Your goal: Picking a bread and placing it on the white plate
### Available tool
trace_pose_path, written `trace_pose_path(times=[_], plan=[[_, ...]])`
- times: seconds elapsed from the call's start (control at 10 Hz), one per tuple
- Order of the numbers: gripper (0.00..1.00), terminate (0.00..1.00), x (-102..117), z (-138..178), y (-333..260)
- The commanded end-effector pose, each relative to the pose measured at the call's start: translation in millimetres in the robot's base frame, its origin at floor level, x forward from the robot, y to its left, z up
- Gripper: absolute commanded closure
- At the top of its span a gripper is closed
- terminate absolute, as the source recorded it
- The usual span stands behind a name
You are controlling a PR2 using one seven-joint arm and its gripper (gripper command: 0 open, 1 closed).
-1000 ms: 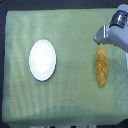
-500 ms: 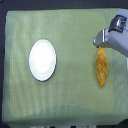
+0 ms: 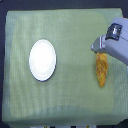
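The bread is a long golden-brown twisted loaf lying lengthwise on the green cloth, at the exterior view's right. Its upper end is covered by my arm. My gripper reaches in from the upper right, and its grey tip sits just above and to the left of the bread's upper end. The frame is too coarse to tell how the jaws stand, and I see nothing held between them. The white plate lies bare on the cloth at the exterior view's left, well apart from the bread.
A green cloth covers the whole table top. Its edges run close to the frame's borders, with a dark floor beyond them at the top and bottom.
My gripper has moved down and slightly left in the view, closer to the bread's upper end. Bread and plate have not moved.
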Motion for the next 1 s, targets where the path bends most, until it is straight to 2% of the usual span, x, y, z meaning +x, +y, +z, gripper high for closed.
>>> trace_pose_path(times=[0.0, 0.2, 0.6, 0.9], plan=[[0.00, 0.00, 22, -36, -25], [0.00, 0.00, 24, -57, -35], [0.00, 0.00, 21, -81, -40], [0.00, 0.00, 30, -97, -50]])
